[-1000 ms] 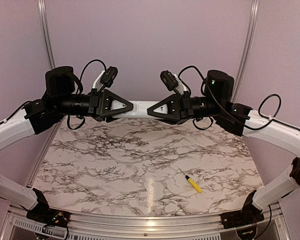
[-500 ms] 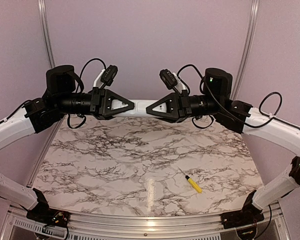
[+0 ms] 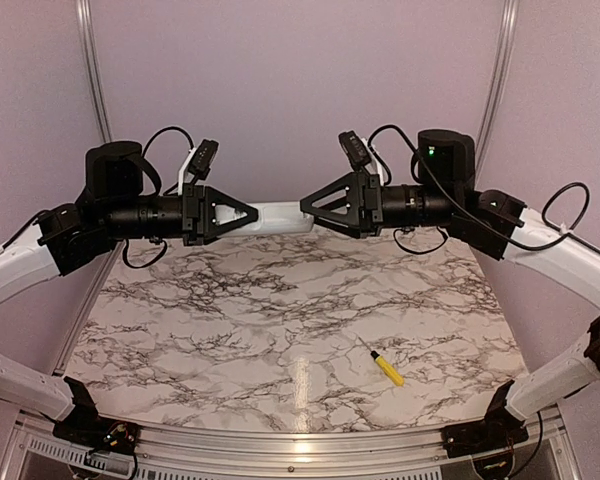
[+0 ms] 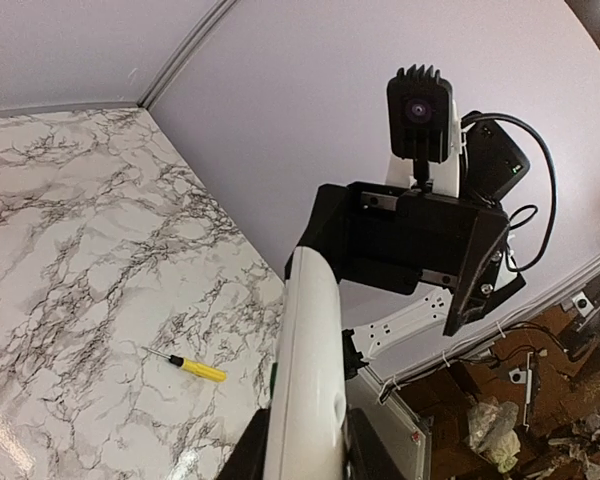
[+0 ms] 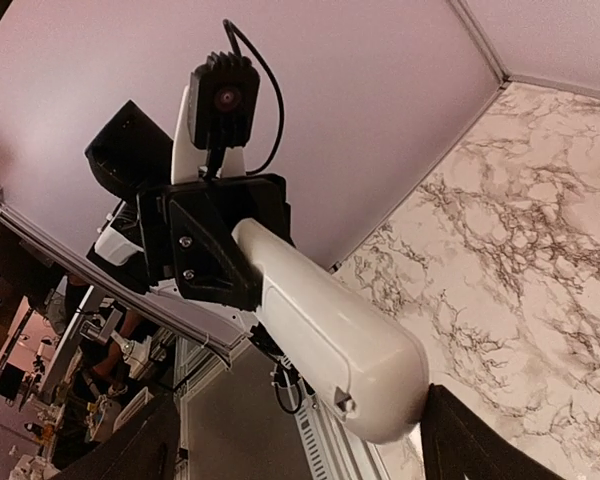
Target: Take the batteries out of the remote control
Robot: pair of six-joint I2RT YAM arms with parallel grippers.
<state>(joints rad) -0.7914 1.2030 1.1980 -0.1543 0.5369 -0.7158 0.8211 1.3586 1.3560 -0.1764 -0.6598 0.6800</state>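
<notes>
The white remote control (image 3: 280, 216) hangs level, high above the marble table, between the two arms. My left gripper (image 3: 252, 213) is shut on one end of it; in the left wrist view the remote control (image 4: 310, 370) runs up from between the black fingers (image 4: 242, 458). My right gripper (image 3: 306, 206) is open around the other end. In the right wrist view the remote control (image 5: 325, 325) shows its plain back with the cover closed, and the spread fingers (image 5: 145, 445) leave a wide gap on one side. The batteries are hidden.
A yellow-handled screwdriver (image 3: 385, 367) lies on the marble table (image 3: 230, 320) towards the front right, also seen in the left wrist view as the screwdriver (image 4: 196, 369). Lilac walls with aluminium posts (image 3: 92, 70) close the back and sides.
My right gripper has opened off the remote's end and drawn back to the right. My left gripper has tightened on the remote and shifted slightly left with it.
</notes>
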